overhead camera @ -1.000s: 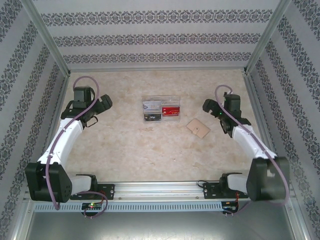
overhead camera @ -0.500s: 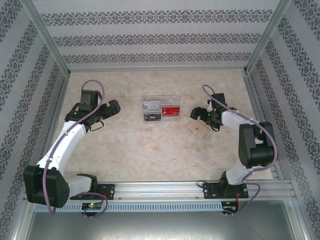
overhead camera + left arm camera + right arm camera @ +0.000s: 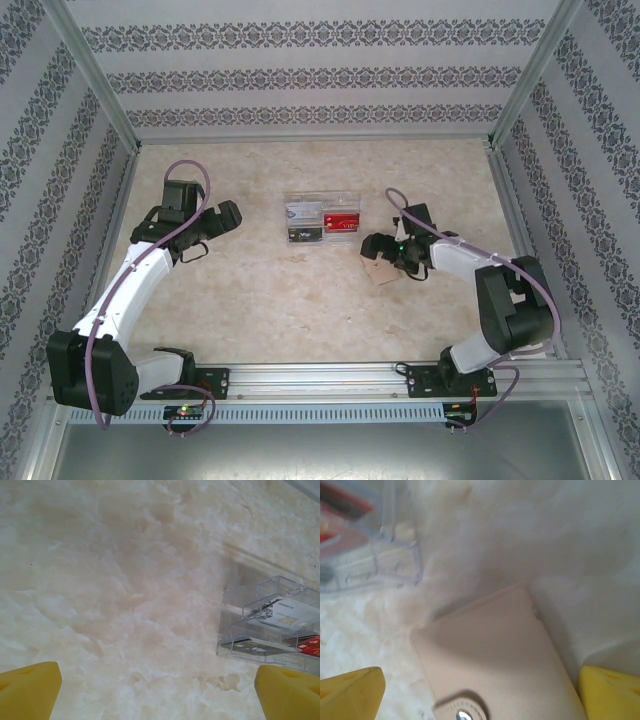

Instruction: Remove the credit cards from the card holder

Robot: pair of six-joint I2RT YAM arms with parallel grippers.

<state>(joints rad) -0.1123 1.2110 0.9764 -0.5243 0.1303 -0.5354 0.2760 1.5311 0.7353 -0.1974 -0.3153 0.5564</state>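
1. R gripper: released, jaws spread wide, nothing clamped; posn. directly over the card holder, right of table centre. Wrist cam: R gripper showed its yellow pads at both lower corners, w/ the card holder lying flat between them; contact btw. pads and holder could not be determined.

2. Card holder: tan outer face up; folded shut; flat on the table; skewed relative to the table edges. Snap tab w/ metal stud sat at the lower edge of the R wrist view; contents were hidden by the closed cover.

3. Clear tray: at table centre, near the holder on its far-left side, not touching it. Top cam showed a red card in the right compartment, a white card far-left, a dark card near-left. R wrist cam: tray corner blurred at upper left, a strip of bare table separating it from the holder.

4. L gripper: released, jaws wide, empty; above bare table left of the tray, well apart from the holder. Wrist cam: L gripper pads were at the lower corners; marbled table btw. them; clear tray at the right edge w/ the white card, dark card and red card inside.
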